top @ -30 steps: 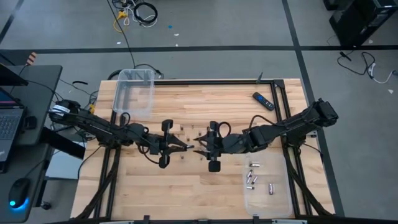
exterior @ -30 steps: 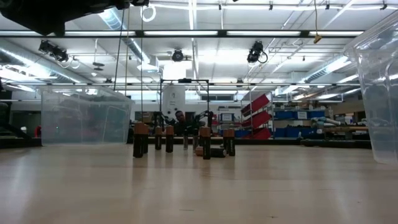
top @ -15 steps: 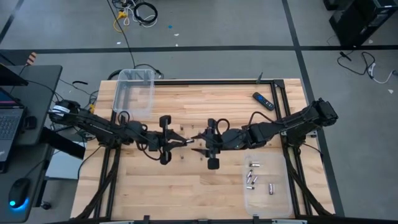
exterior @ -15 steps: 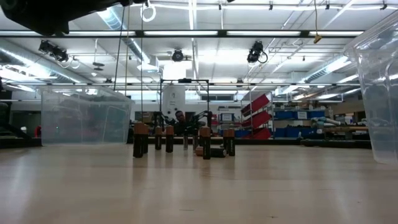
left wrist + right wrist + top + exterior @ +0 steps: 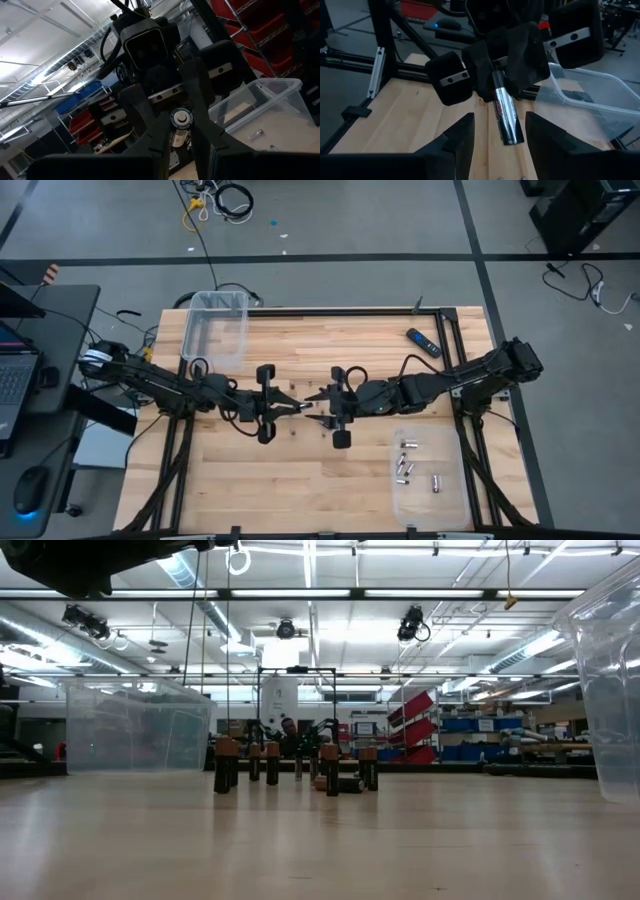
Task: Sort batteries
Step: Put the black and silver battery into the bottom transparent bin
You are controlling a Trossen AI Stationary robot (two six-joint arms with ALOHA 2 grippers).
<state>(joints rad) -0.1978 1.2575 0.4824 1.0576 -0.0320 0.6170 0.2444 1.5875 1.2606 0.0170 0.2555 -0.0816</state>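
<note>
- A clear empty bin point(image 5: 214, 326) is seen at the far left corner of the surface point(image 5: 300, 480); no cells are visible in it, so that part of the sort is judged not yet begun.
- The left gripper point(image 5: 296, 408) is held high over the middle of the surface, clenched on a single silvery battery point(image 5: 503, 108) that points toward the other arm; the cell's end cap is seen between the fingers in the left wrist view.
- A cluster of unsorted batteries point(image 5: 290, 766) is seen standing and lying near the middle of the surface, close to both grippers; roughly half a dozen are counted in the low view.
- The right gripper point(image 5: 312, 401) is placed facing the left one, tip to tip, with its fingers spread on either side of the held battery and not yet clamped on it; a hand-over is judged to be in progress.
- A second clear bin point(image 5: 428, 476) is seen at the near right, with about five silvery cells already lying inside; this share is taken as done.
- A black-and-blue remote-like bar point(image 5: 423, 342) lies at the far right, apart from the work.
- Overall, the task is judged partly done: the cluster and the held cell remain.
</note>
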